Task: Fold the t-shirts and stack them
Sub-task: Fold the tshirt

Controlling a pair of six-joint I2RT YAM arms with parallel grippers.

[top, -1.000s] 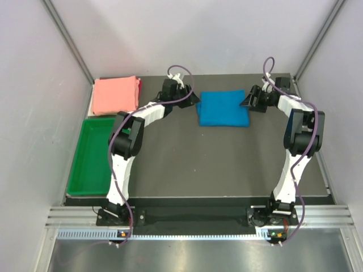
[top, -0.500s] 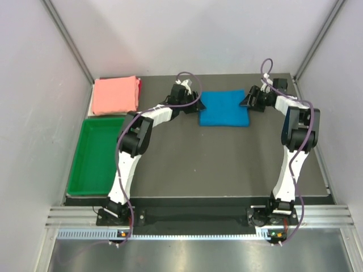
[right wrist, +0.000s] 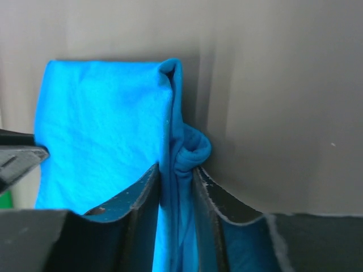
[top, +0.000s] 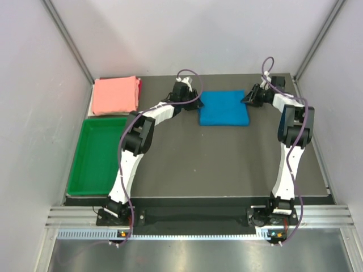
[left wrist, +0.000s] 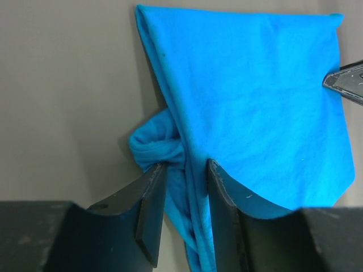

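The blue t-shirt (top: 224, 107) lies folded into a rectangle at the back middle of the dark table. My left gripper (top: 190, 98) is at its left edge and my right gripper (top: 250, 97) at its right edge. In the left wrist view the jaws (left wrist: 186, 170) straddle the bunched edge of the blue cloth (left wrist: 255, 102), with a strip of table showing beside the left finger. In the right wrist view the jaws (right wrist: 176, 170) press on a bunched fold of the blue cloth (right wrist: 102, 124). The pink t-shirt (top: 116, 94) lies folded at the back left corner.
A green tray (top: 96, 156) sits along the table's left side, in front of the pink shirt. Grey walls with metal posts close in the back and sides. Purple cables loop above both wrists.
Both arms have reached in to the blue shirt's side edges. Both pairs of jaws have narrowed around the cloth, the right more than the left.
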